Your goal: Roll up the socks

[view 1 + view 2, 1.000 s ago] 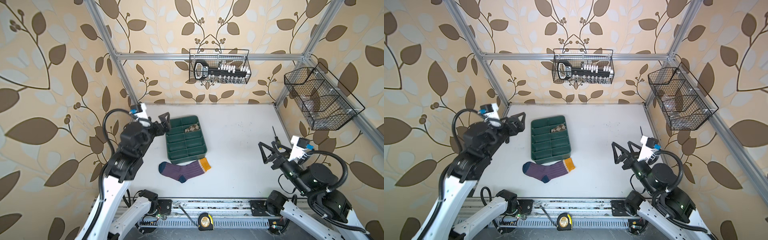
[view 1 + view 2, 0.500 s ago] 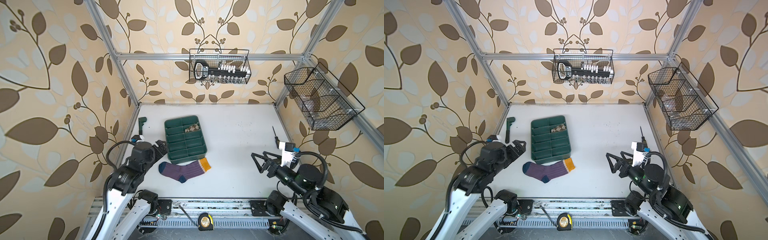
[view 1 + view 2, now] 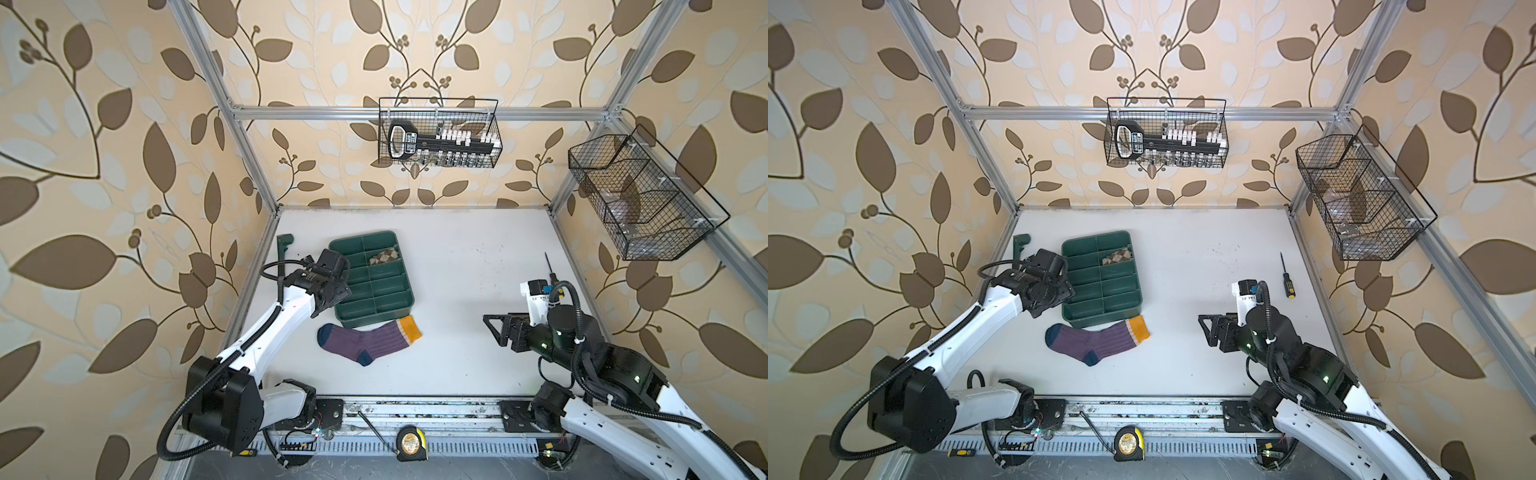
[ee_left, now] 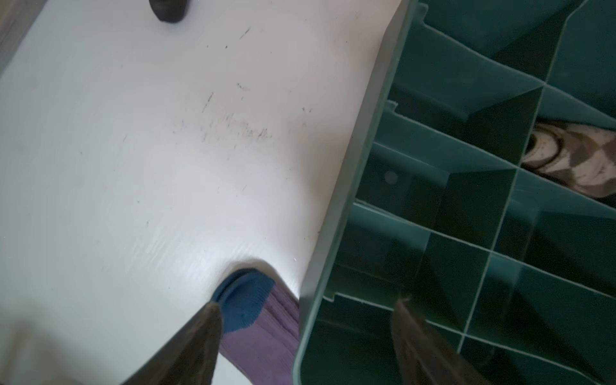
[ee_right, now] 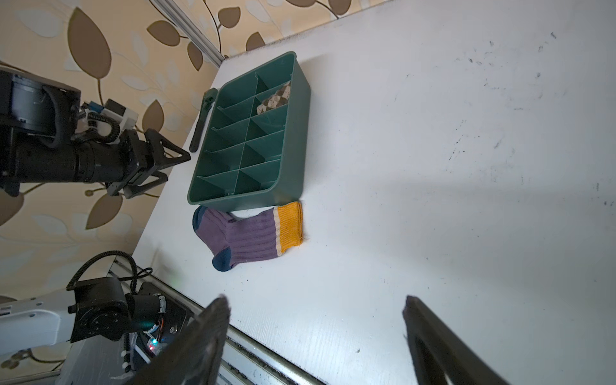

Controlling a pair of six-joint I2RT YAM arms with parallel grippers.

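1. The left tool (image 4: pixel 306 305) has its fingers (image 4: pixel 200 343) apart with nothing between them. It hangs over the side wall of the green tray (image 3: pixel 374 316).
2. The right tool (image 5: pixel 316 300) is also spread and empty, well above the counter (image 3: pixel 457 270).
3. The purple sock (image 3: pixel 365 343) lies flat and unrolled against the tray's near wall. Its navy toe is just beside one finger of the left tool, and its yellow cuff is well ahead of the right tool.
4. The argyle sock (image 3: pixel 384 257) sits bundled in a tray compartment beyond the left tool.
5. Risk: the tray wall is right under the left tool, so dropping toward the toe could clip the rim or shove the tray onto the sock.
6. Risk: the fabric is thin and the counter looks slick. A pinch may catch only the top layer, or the sock may drag instead of rolling, since the right tool is too far off to pin the cuff.
7. The counter is white and scuffed, and a screwdriver (image 3: pixel 1286 278) lies beside the right arm.
8. Leaf wallpaper, metal framing and two wire baskets (image 3: pixel 440 133) close in the space above both tools.
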